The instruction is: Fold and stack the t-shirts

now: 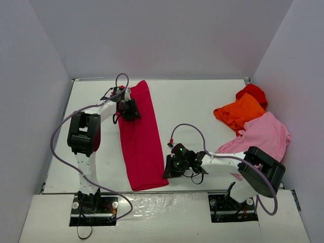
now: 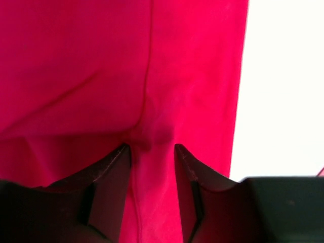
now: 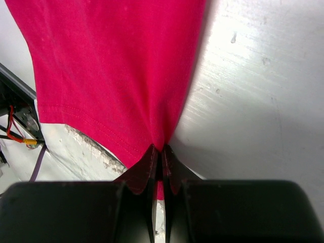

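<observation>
White table (image 1: 202, 101): right end effector (image 3: 161, 149) pinches crimson shirt (image 1: 139, 136).

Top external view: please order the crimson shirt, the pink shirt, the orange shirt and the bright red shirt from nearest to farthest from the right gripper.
1. The crimson shirt, on the left; the right gripper pinches its near corner.
2. The pink shirt, at the right edge.
3. The orange shirt, behind the pink one.
4. The bright red shirt, farthest back, right.
</observation>
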{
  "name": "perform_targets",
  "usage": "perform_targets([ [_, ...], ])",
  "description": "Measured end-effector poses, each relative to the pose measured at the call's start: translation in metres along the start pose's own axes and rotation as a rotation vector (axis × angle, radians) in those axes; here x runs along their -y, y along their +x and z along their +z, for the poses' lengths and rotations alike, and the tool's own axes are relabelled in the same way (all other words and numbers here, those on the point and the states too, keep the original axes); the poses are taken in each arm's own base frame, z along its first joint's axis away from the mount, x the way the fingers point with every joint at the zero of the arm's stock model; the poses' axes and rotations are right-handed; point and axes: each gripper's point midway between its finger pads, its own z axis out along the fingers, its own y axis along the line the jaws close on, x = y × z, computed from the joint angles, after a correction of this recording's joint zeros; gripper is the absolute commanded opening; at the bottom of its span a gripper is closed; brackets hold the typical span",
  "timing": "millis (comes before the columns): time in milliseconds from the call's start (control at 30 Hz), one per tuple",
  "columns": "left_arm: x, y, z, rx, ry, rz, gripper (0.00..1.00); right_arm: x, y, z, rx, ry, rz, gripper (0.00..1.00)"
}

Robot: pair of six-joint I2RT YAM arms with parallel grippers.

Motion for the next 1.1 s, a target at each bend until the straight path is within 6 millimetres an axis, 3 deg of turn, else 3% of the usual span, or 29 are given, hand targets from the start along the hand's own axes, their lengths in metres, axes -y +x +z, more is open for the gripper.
perform_targets([
  [33, 0.002, -0.003, 0.002, 0.012, 0.016, 0.004, 0.01, 0.001, 0.001, -0.001, -0.005, 0.005, -0.001, 0.0],
  [267, 0.003, 0.0, 0.017, 0.026, 0.068, -0.036, 0.0, 0.005, 0.006, -0.005, -0.027, 0.033, 0.003, 0.0],
  [300, 0.002, 0.0, 0.017, 0.029, 0.067, -0.044, 0.03, 0.005, 0.006, -0.005, -0.029, 0.035, 0.003, 0.0],
  [367, 0.001, -0.001, 0.016, 0.035, 0.054, -0.056, 0.2, 0.005, 0.006, -0.005, -0.031, 0.038, 0.004, 0.0],
  [500, -0.002, -0.004, 0.011, 0.035, -0.015, -0.059, 0.38, 0.005, 0.006, -0.005, -0.033, 0.042, 0.005, 0.0],
  [667, -0.025, -0.006, -0.004, 0.024, -0.201, -0.043, 0.44, 0.005, 0.006, -0.005, -0.036, 0.046, 0.005, 0.0],
  [833, -0.056, 0.003, -0.028, 0.018, -0.39, -0.024, 0.27, 0.005, 0.006, -0.005, -0.038, 0.047, 0.001, 0.0],
  [933, -0.063, 0.003, -0.042, 0.026, -0.441, -0.016, 0.02, 0.005, 0.006, -0.005, -0.041, 0.05, -0.001, 0.0],
  [1100, -0.058, -0.002, -0.06, 0.054, -0.446, -0.004, 0.0, 0.005, 0.006, -0.005, -0.042, 0.05, -0.003, 0.0],
])
